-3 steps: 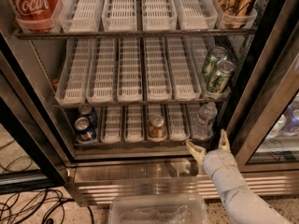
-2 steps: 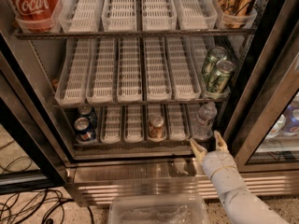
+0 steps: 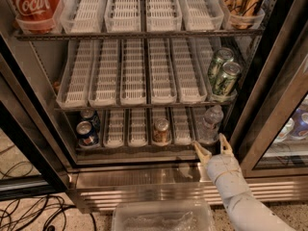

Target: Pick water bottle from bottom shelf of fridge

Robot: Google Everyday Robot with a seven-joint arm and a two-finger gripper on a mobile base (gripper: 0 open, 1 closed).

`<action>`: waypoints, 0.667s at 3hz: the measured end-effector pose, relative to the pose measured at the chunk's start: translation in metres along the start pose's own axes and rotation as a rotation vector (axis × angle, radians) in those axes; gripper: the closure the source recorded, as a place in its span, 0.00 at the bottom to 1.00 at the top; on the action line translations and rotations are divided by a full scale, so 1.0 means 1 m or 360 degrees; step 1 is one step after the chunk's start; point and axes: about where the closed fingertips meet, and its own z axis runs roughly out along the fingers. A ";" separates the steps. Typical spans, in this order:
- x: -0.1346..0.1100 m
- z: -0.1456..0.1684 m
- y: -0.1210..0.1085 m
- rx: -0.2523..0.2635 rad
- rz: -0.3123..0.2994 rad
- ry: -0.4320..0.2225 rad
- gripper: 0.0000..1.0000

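The water bottle (image 3: 211,124) is small, clear and ribbed. It stands upright at the right end of the bottom shelf (image 3: 139,129) of the open fridge (image 3: 262,61). My gripper (image 3: 212,146) is open just in front of and below the bottle, at the steel sill. Its two tan fingertips (image 3: 200,150) point up toward the bottle, one on each side of its base, without touching it. The white arm comes in from the lower right.
An orange-brown can (image 3: 161,131) stands mid-shelf and two blue cans (image 3: 86,133) at the left. Two green cans (image 3: 222,75) sit on the middle rack above the bottle. A clear plastic bin (image 3: 162,216) lies on the floor in front. Cables (image 3: 29,213) lie at lower left.
My gripper has moved slightly left and forward toward the bottle, so its fingers now straddle the bottle's base. Nothing else has moved.
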 end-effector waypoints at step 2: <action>-0.004 0.018 -0.004 0.0043 -0.0019 -0.0059 0.32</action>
